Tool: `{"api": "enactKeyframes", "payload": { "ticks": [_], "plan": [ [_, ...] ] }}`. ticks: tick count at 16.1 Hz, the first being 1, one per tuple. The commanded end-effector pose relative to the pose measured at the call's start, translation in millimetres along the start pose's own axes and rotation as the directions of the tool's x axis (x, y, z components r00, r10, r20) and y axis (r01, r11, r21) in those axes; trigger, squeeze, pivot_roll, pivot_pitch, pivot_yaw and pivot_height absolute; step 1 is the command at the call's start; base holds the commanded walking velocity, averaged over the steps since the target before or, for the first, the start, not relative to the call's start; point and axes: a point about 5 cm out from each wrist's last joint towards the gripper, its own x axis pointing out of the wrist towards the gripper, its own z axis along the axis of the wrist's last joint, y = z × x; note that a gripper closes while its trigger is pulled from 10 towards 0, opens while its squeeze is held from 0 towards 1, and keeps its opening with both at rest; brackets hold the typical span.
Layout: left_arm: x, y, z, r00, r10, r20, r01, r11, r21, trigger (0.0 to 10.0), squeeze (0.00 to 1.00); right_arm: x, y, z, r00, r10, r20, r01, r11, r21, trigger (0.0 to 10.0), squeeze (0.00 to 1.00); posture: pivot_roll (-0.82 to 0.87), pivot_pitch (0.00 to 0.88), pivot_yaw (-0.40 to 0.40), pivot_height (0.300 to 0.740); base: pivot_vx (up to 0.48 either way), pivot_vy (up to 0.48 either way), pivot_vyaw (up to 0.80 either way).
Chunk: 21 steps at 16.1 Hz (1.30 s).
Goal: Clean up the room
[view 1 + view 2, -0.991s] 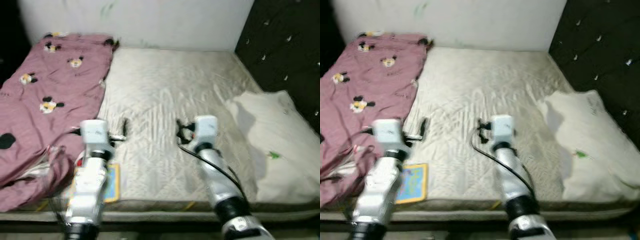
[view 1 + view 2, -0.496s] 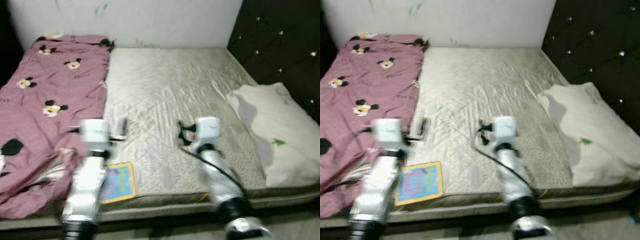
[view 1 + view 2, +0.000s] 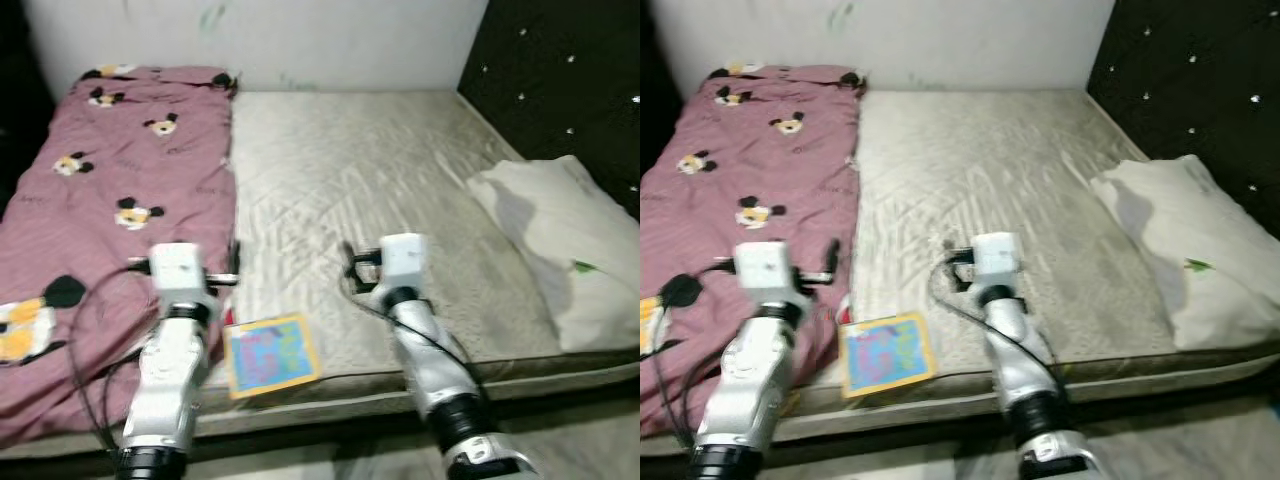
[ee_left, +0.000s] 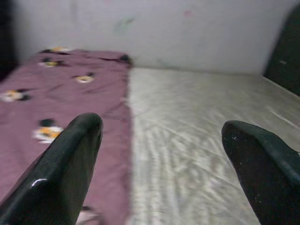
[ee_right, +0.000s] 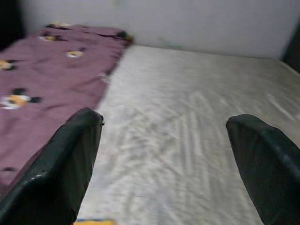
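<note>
bed: bare mattress point(image 3: 400, 190), beige, quilted with faint creases; both claws held over its near part
blanket: pink-maroon blanket point(image 3: 90, 190) with cartoon mouse prints, soft and rumpled, spread flat over the bed's left strip; lies under and ahead-left of the left claw
book: flat square picture book point(image 3: 270, 352), yellow border, blue and pink cover; at the mattress's front edge, between the two arms, behind and just right of the left claw, touching neither claw
pillow: white pillow point(image 3: 560, 255), plump and wrinkled, small green mark on it; well to the right of the right claw, against the headboard
headboard: black tufted headboard point(image 3: 560, 90) with shiny studs, along the bed's right side
wall: plain white wall point(image 3: 330, 40) beyond the far end of the bed, a few faint smudges
cable: black cable point(image 3: 95, 330) looping beside the left arm, over the blanket
left claw: left claw point(image 4: 159, 164) fingers wide apart, empty, touching nothing; over the seam where blanket meets mattress
right claw: right claw point(image 5: 168, 164) fingers wide apart, empty, above bare mattress, blanket off to its side
in the way: book and blanket are the loose things on the bed near the claws
</note>
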Motion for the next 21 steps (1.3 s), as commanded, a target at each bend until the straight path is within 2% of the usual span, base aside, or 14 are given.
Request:
{"api": "enactKeyframes", "payload": {
  "ticks": [1, 7, 10, 15, 18, 21],
  "plan": [
    [1.2, -7.1, 0.4, 1.0, -0.02, 0.003, 0.02, 1.0, 0.001, 10.0, 0.0, -1.0, -11.0, -1.3, 1.0, -0.022, -0.008, 0.022, 1.0, 0.001, 10.0, 0.0, 0.04, 0.047, -0.016, 0.74, 0.0, 0.0, 0.0],
    [4.8, -4.6, 2.2, 1.0, -0.007, 0.004, 0.008, 1.0, -0.007, 10.0, 0.0, -0.7, -9.5, -1.7, 1.0, -0.013, -0.011, 0.013, 1.0, 0.011, 10.0, 0.0, 0.04, 0.041, -0.013, 0.74, 0.0, 0.0, 0.0],
    [5.0, -7.2, 1.5, 1.0, -0.018, 0.0, 0.018, 1.0, -0.012, 10.0, 0.0, -0.4, -7.7, -1.8, 1.0, 0.004, -0.012, -0.004, 1.0, -0.007, 10.0, 0.0, 0.04, 0.036, -0.013, 0.74, 0.0, 0.48, 0.0],
    [6.4, -6.5, 3.1, 1.0, -0.023, 0.015, 0.023, 1.0, -0.004, 10.0, 0.0, -0.7, -9.5, -2.1, 1.0, -0.006, -0.012, 0.006, 1.0, 0.012, 10.0, 0.0, 0.04, 0.028, -0.012, 0.74, 0.0, 0.442, 0.09],
    [5.7, -9.8, 6.9, 0.997, -0.054, 0.047, 0.054, 0.999, 0.002, 10.0, 0.0, -1.2, -10.4, -3.2, 1.0, -0.006, -0.017, 0.006, 1.0, 0.015, 10.0, 0.0, 0.04, 0.028, -0.011, 0.74, 0.0, 0.0, 0.0],
    [4.5, -10.5, 5.6, 0.997, -0.071, 0.042, 0.071, 0.997, 0.005, 10.0, 0.0, -1.3, -10.1, -3.7, 1.0, -0.004, -0.02, 0.004, 1.0, 0.016, 10.0, 0.0, 0.04, 0.028, -0.011, 0.74, 0.0, 0.0, 0.0]
  ]
}}
